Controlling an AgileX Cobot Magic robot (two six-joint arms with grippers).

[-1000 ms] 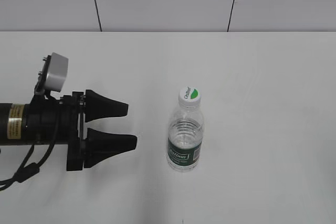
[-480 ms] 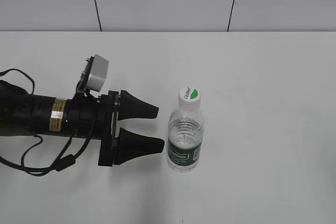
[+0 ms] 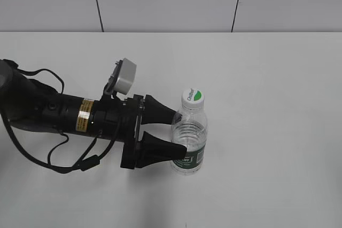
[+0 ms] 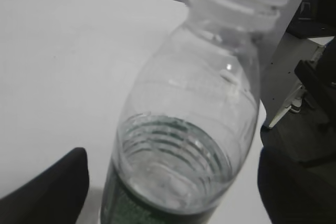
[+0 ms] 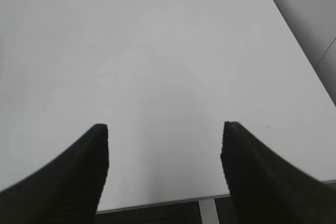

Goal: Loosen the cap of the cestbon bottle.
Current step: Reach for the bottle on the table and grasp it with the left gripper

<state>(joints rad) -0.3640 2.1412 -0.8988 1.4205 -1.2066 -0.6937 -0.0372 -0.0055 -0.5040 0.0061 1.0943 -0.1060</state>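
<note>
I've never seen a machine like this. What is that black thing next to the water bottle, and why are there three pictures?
It is a robot arm. At its tip is the left pincer, two black fingers that can squeeze. One picture looks down at the white table from outside. The other two come from small cameras on the robot's two wrists. On the table stands a cestbon bottle, clear with a green label and a white cap. The left pincer is open with a finger on each side of the bottle, not squeezing it yet. The right pincer is open too, with only bare table below it. Nothing is held.
</note>
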